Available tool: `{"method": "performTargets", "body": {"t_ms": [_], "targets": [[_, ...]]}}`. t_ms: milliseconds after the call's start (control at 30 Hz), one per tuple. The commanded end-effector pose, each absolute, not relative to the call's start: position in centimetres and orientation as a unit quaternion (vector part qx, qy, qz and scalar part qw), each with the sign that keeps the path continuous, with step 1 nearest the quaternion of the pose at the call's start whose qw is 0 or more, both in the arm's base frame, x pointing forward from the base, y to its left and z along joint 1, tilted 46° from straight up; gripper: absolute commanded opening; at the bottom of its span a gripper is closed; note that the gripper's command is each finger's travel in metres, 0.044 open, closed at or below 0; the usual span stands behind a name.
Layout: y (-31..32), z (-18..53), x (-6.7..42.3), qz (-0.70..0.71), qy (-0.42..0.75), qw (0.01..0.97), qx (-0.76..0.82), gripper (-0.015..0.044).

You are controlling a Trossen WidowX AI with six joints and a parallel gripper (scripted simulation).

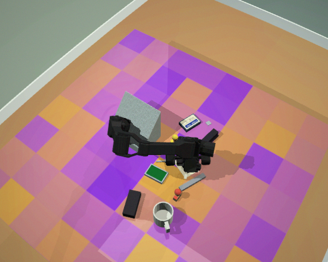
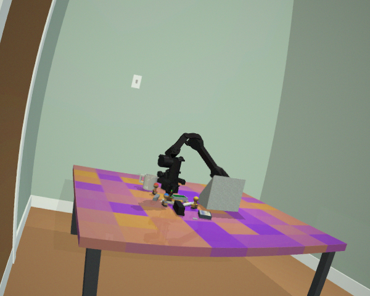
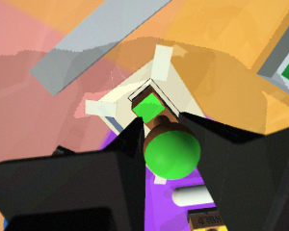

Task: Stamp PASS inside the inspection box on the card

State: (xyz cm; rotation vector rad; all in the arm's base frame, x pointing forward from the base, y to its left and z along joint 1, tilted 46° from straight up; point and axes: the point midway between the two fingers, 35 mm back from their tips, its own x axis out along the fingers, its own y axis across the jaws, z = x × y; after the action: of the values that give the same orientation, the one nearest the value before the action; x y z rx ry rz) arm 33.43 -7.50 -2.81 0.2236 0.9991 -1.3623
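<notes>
Black links of the arm hide the gripper (image 1: 190, 165) from above; only the cream card (image 1: 184, 172) peeks out beneath it. From the side, the wrist points straight down. At the wrist, the jaws clench the green-knobbed PASS stamp (image 3: 171, 149), its green face over the card's outlined box (image 3: 153, 98), apparently to print inside.

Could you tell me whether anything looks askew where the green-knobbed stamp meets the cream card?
Nothing stands out. The green-knobbed stamp, held in the black gripper, has its green face within the outlined box on the cream card.
</notes>
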Motion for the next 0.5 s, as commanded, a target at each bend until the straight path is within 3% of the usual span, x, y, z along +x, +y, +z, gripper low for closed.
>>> {"method": "performTargets", "body": {"t_ms": [0,467], "targets": [[-7.59,-2.91,33.34,-0.602,0.442,0.658,0.095,0.0000],[-7.80,-3.12,33.30,-0.602,0.442,0.658,0.095,0.0000]]}}
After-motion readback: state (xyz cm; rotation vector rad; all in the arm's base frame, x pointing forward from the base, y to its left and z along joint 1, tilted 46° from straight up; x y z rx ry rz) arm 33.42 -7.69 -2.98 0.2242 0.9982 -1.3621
